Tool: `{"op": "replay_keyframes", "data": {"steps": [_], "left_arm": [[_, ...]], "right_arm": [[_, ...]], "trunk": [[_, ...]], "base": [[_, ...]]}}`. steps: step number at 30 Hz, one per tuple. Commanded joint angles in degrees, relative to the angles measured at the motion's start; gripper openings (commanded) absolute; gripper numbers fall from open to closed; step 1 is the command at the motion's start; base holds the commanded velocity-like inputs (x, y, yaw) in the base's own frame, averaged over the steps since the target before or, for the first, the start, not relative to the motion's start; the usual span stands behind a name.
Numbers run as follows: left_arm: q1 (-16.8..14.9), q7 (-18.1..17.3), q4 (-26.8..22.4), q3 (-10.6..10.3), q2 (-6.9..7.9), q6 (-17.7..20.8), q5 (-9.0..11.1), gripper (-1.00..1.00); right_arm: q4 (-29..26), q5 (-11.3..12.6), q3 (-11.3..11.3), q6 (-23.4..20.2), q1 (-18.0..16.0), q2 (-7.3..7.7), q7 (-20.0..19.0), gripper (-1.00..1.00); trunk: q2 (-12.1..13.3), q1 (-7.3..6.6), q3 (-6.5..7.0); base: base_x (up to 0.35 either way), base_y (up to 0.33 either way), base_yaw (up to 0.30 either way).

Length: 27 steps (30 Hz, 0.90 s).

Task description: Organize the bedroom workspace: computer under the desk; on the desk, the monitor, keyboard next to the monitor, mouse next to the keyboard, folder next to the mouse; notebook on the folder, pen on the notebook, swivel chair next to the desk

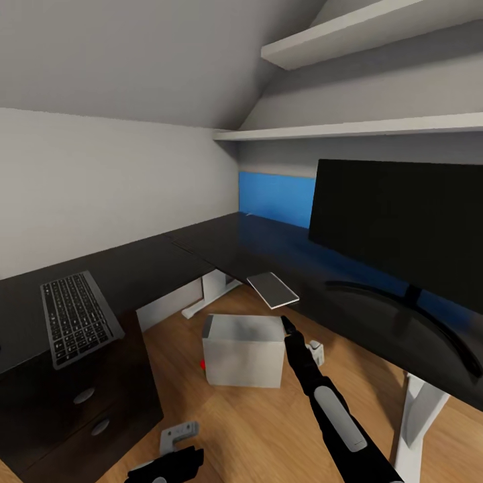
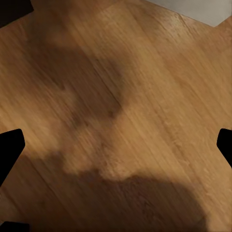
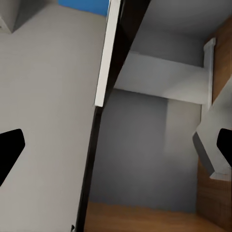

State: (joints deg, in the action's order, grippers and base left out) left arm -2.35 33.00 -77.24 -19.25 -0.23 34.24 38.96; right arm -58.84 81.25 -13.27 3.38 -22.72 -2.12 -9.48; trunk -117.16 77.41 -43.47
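The black L-shaped desk (image 1: pixel 201 251) wraps around the corner. On its left wing lies the dark keyboard (image 1: pixel 79 318). The wide monitor (image 1: pixel 402 225) stands on the right wing. On the wooden floor in front of the desk sits the pale grey computer (image 1: pixel 244 350), also seen as a grey corner (image 3: pixel 208 150). My right gripper (image 1: pixel 288 326) hangs open just right of the computer's top and below the desk edge (image 3: pixel 94 145), with nothing between its fingers. Low over bare floor, my left gripper (image 1: pixel 176 439) (image 2: pixel 116 145) is open and empty. The swivel chair, mouse and pen are out of view.
A thin pale grey slab (image 1: pixel 272 290) (image 3: pixel 104 58) overhangs the desk's inner edge; I cannot tell what it is. A blue panel (image 1: pixel 278 198) stands against the back wall. Drawers with round knobs (image 1: pixel 84 396) are at left, white desk legs (image 1: pixel 419 416) at right, and shelves (image 1: pixel 349 127) above.
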Motion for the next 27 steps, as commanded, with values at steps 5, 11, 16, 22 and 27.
{"op": "replay_keyframes", "data": {"steps": [5,11,16,22,27], "left_arm": [[0.0,0.6,0.0,-0.1,-0.02,0.0,0.6,1.0],[-0.1,0.6,0.1,-0.1,0.0,0.0,0.5,1.0],[-0.1,0.6,0.1,-0.1,0.0,0.0,0.6,1.0],[-0.1,0.6,0.1,-0.1,0.04,0.0,0.5,1.0],[0.0,0.4,0.1,-0.2,0.05,0.0,0.6,1.0]], "right_arm": [[0.0,-1.9,-0.2,1.6,0.0,-0.04,-0.2,1.0],[0.2,-5.0,-0.2,5.9,0.0,-0.15,-0.2,1.0],[0.2,-5.1,-0.2,6.6,0.0,-0.1,-0.1,1.0],[0.4,-4.9,-0.2,6.7,0.0,-0.14,0.0,1.0],[0.5,-4.8,-0.2,6.7,0.0,-0.16,0.1,1.0]], "trunk": [[0.0,-0.01,-0.06],[0.0,-0.01,-0.06],[0.0,-0.01,-0.06],[0.0,-0.01,-0.06],[0.0,-0.01,-0.06]], "base": [[0.005,0.0,0.0],[0.085,0.021,0.0],[0.186,0.043,0.0],[0.047,0.01,0.0],[0.176,0.044,0.0]]}}
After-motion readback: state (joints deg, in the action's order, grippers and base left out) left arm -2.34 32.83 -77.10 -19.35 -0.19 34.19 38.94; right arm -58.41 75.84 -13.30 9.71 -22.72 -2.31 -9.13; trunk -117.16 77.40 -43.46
